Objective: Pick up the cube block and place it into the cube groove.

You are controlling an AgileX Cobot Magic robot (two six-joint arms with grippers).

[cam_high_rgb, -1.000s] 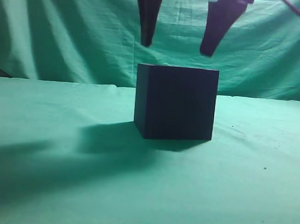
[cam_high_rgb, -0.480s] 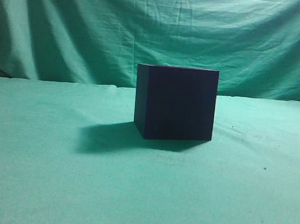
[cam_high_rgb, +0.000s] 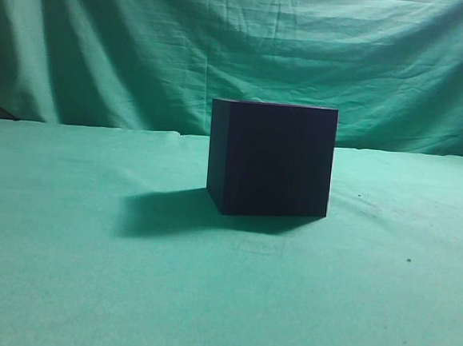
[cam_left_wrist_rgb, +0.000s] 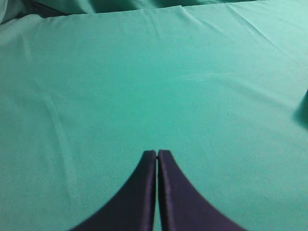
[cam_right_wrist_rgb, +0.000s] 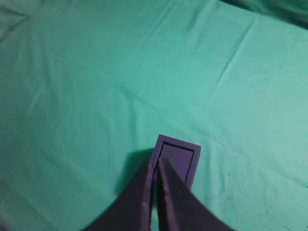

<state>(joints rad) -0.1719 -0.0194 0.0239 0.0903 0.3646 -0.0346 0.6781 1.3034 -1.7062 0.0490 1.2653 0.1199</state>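
The cube groove (cam_high_rgb: 271,158), a large dark navy-purple box, stands in the middle of the green cloth in the exterior view. In the right wrist view I look down on its top rim (cam_right_wrist_rgb: 177,140). The cube block's lilac top face (cam_right_wrist_rgb: 182,158) sits inside that rim, level with it. My right gripper (cam_right_wrist_rgb: 156,162) is shut and empty, high above the box's near left edge. My left gripper (cam_left_wrist_rgb: 157,152) is shut and empty over bare cloth. Neither gripper shows in the exterior view.
Green cloth covers the table (cam_high_rgb: 86,290) and hangs as a backdrop (cam_high_rgb: 105,43). The box casts a shadow to its left (cam_high_rgb: 164,212). A dark patch (cam_left_wrist_rgb: 304,108) touches the right edge of the left wrist view.
One second ago open fingers hung just above the box in the exterior view. They have since risen out of the top of that view. The box has not moved.
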